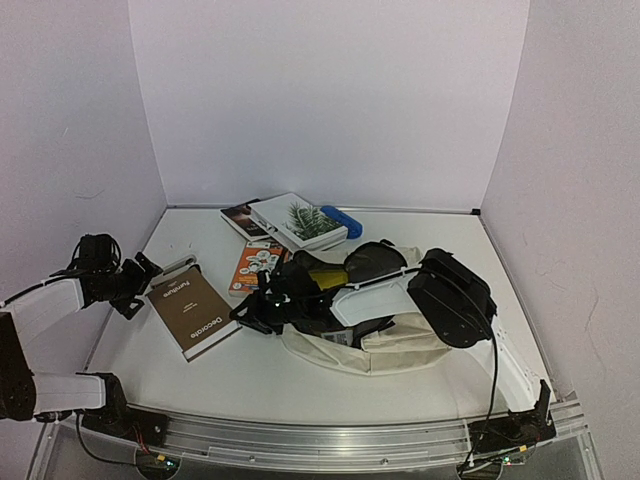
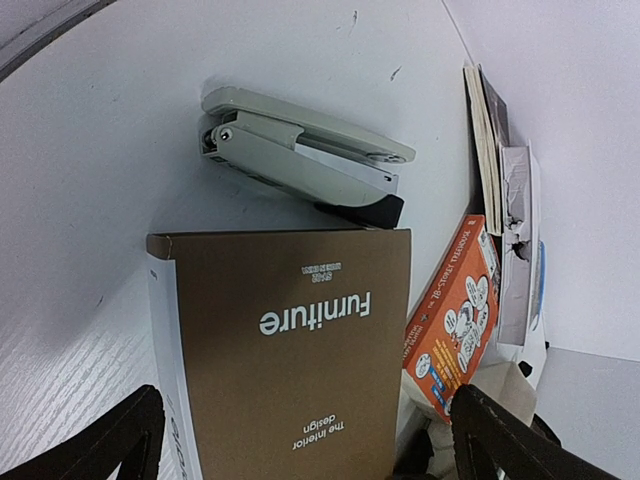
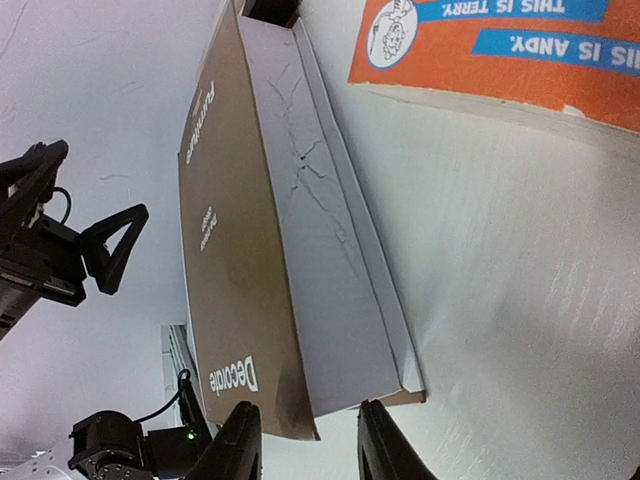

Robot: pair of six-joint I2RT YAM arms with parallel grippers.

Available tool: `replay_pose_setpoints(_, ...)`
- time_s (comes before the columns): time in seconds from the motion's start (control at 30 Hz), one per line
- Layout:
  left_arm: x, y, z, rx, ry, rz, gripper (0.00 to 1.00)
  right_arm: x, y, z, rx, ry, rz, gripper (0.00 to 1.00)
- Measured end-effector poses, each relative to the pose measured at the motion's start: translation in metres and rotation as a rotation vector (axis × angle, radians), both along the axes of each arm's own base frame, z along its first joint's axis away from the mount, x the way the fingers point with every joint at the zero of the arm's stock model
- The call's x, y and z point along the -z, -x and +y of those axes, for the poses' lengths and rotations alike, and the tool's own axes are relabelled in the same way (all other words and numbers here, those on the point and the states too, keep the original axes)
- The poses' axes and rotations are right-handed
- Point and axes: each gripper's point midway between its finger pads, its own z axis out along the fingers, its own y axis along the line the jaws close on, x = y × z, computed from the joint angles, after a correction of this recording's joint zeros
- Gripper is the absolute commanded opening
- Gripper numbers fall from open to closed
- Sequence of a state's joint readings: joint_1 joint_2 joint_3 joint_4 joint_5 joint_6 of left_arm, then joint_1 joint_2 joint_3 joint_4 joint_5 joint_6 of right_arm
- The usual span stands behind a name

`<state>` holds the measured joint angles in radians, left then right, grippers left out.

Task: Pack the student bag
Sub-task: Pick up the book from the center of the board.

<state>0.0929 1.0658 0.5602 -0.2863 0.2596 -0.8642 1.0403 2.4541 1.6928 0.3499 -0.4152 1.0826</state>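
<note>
Top external shows the student bag (image 1: 400, 352) slumped right of centre on the tabletop (image 1: 250, 370), toward the near edge, beneath the right arm (image 1: 450, 295). It looks like soft, floppy cream fabric and is probably light, so I expect the mouth to sag. I'd take it by the rim of the opening or a black strap, not a loose panel. The right gripper (image 3: 308, 415) has its fingers narrowly apart astride a corner of the brown Furniture book (image 3: 250, 230). Whether they pinch it I cannot tell. The left gripper (image 2: 318, 445) has its fingers spread wide just by that book, holding nothing.
</note>
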Motion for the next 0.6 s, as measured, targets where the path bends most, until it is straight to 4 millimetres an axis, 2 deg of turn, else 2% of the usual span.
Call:
replay_pose_setpoints(0.13,0.0,0.0,0.0,0.0,0.0,0.0,1.0,-0.001,0.0,0.001,-0.003,-0.017,0.016,0.2)
replay_pose_setpoints(0.4,0.0,0.0,0.0,0.0,0.0,0.0,1.0,-0.015,0.001,0.007,-0.015,-0.083,0.027,0.09)
replay_pose_setpoints(0.5,0.0,0.0,0.0,0.0,-0.001,0.0,1.0,-0.02,0.002,0.01,-0.02,-0.107,0.031,0.0)
replay_pose_setpoints(0.6,-0.001,0.0,0.0,0.0,-0.001,-0.001,1.0,-0.024,0.003,0.011,-0.026,-0.125,0.036,0.0)
